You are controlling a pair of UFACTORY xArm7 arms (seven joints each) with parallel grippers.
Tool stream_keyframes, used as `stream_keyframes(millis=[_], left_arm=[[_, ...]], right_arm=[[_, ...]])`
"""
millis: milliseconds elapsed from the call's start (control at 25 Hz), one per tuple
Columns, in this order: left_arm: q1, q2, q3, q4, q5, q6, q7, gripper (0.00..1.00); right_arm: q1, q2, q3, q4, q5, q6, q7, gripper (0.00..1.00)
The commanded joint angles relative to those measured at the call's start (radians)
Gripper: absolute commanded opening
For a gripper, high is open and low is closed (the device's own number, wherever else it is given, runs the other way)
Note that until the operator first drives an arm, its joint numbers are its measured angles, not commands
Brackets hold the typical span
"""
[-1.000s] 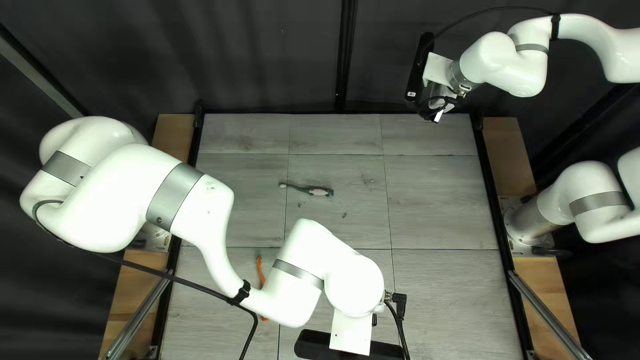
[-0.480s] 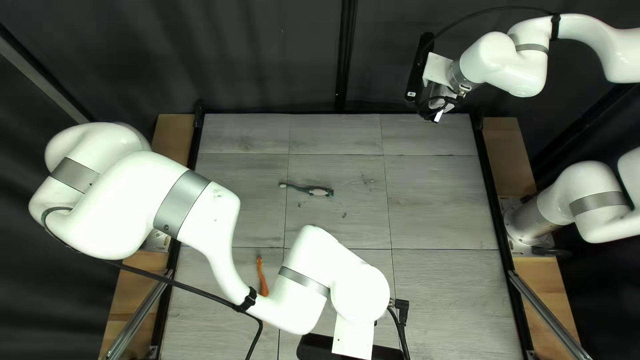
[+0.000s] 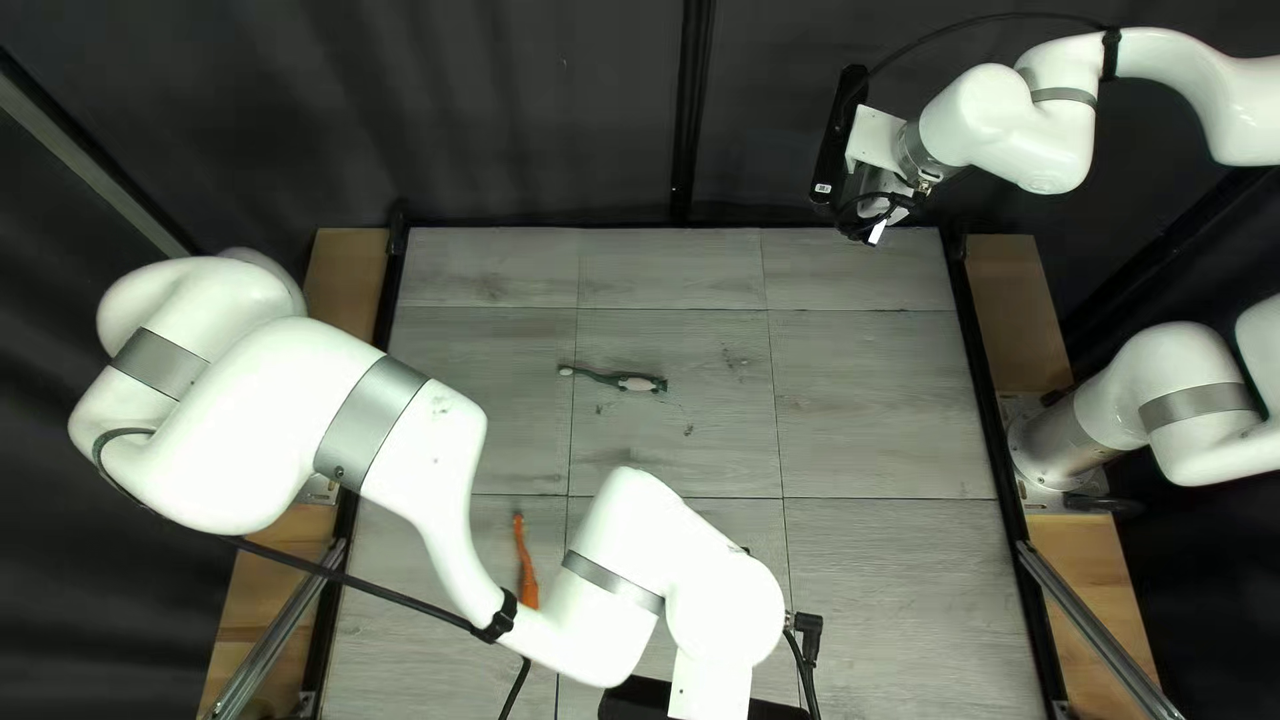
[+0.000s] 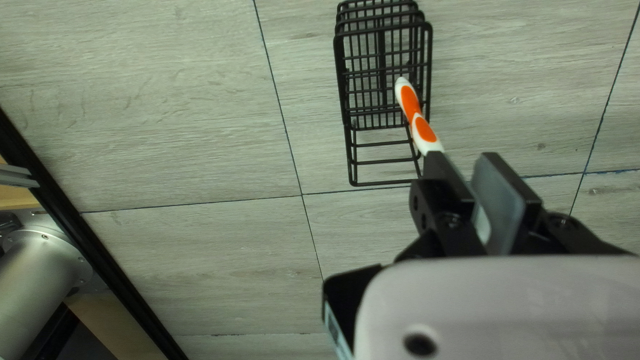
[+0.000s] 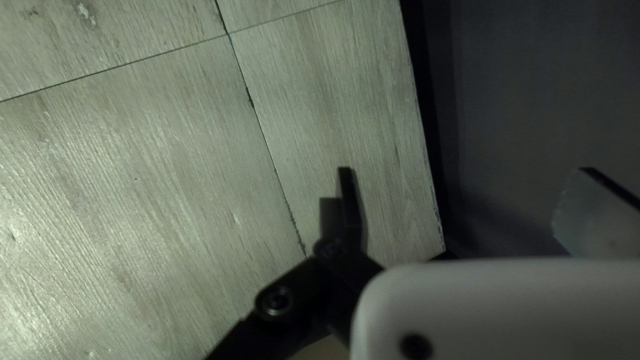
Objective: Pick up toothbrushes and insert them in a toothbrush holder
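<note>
My left gripper (image 3: 707, 687) is at the near edge of the top left view, only its mount showing. In the left wrist view the left gripper (image 4: 467, 160) is shut on an orange-and-white toothbrush (image 4: 410, 107), partly hidden by one finger; its end overlaps the black wire holder (image 4: 383, 183). The holder lies ahead of the fingers. A green toothbrush (image 3: 620, 380) and an orange one (image 3: 524, 554), partly under the left arm, lie on the table. My right gripper (image 3: 874, 227) hangs at the far right; in its wrist view the right gripper (image 5: 463, 170) stands open and empty.
The left arm (image 3: 400, 427) stretches across the near left of the table (image 3: 880, 400), with a black cable (image 3: 360, 587) hanging alongside it. Black rails edge the table, and a dark curtain (image 3: 534, 107) hangs behind its far edge.
The left arm has shifted slightly toward the near edge and to the right, uncovering more of the orange toothbrush's upper part in the top left view. The right arm has stayed still.
</note>
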Motion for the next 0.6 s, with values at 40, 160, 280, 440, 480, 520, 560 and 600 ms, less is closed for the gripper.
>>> stream_keyframes(millis=[40, 160, 280, 440, 480, 520, 560, 600], left_arm=[[0.002, 0.013, -0.001, 0.016, -0.002, 0.018, 0.003, 0.0], [0.004, 0.022, -0.002, 0.024, -0.004, 0.02, 0.008, 0.0], [0.006, 0.023, -0.002, 0.012, -0.004, 0.006, 0.011, 0.0], [0.004, 0.024, -0.001, 0.004, 0.0, -0.005, 0.008, 0.0], [0.003, 0.023, 0.0, 0.003, 0.001, -0.005, 0.007, 0.0], [0.002, 0.026, 0.0, 0.005, 0.003, -0.005, 0.006, 0.0], [0.001, 0.027, 0.0, 0.005, 0.005, -0.006, 0.004, 0.0], [0.0, 0.028, 0.001, 0.006, 0.006, -0.007, 0.003, 0.0]], right_arm=[[0.0, 0.0, 0.0, 0.0, 0.0, 0.0, 0.0, 1.0], [0.0, 0.0, 0.0, 0.0, 0.0, 0.0, 0.0, 1.0], [0.0, 0.0, 0.0, 0.0, 0.0, 0.0, 0.0, 1.0], [0.0, 0.0, 0.0, 0.0, 0.0, 0.0, 0.0, 1.0], [0.0, 0.0, 0.0, 0.0, 0.0, 0.0, 0.0, 1.0], [0.0, 0.0, 0.0, 0.0, 0.0, 0.0, 0.0, 1.0], [0.0, 0.0, 0.0, 0.0, 0.0, 0.0, 0.0, 1.0], [0.0, 0.0, 0.0, 0.0, 0.0, 0.0, 0.0, 1.0]])
